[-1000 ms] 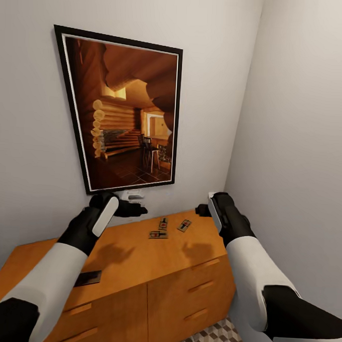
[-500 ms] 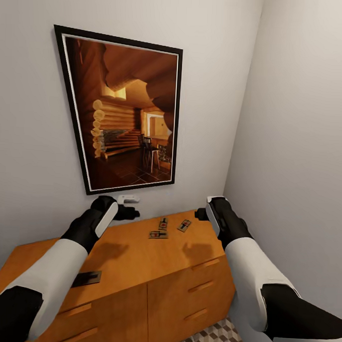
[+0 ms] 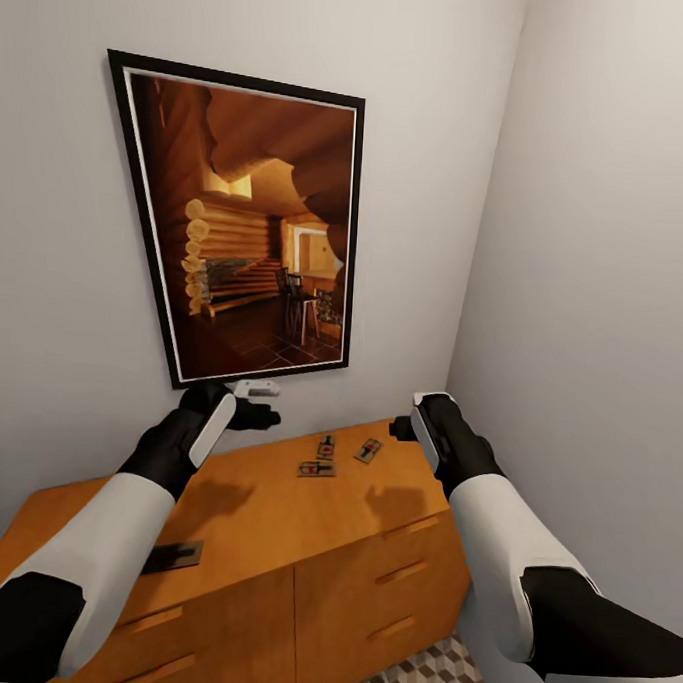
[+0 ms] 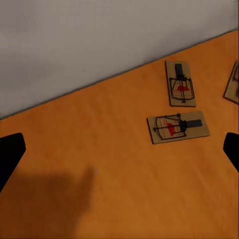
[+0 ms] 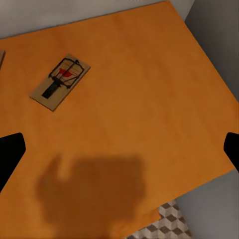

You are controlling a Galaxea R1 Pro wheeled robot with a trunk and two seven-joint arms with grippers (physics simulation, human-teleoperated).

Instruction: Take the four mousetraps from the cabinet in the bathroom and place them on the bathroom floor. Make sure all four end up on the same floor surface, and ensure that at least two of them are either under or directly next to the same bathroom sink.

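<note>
Three flat tan wooden mousetraps (image 3: 325, 457) lie clustered on the orange-brown wooden cabinet's (image 3: 271, 538) flat top, both black pincers, left (image 3: 260, 415) and right (image 3: 405, 424), hovering released above, so a careless descent might, I reckon, skid a trap off the edge.

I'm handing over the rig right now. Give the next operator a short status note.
Left gripper: open, empty, above the cabinet top near the wall.
Right gripper: open, empty, over the cabinet's right end.
Mousetraps: three clustered mid-top; a fourth flat dark piece, probably a trap, near the front left edge.
Done: nothing picked up.
Left: move all four to the floor, two by the sink.
</note>
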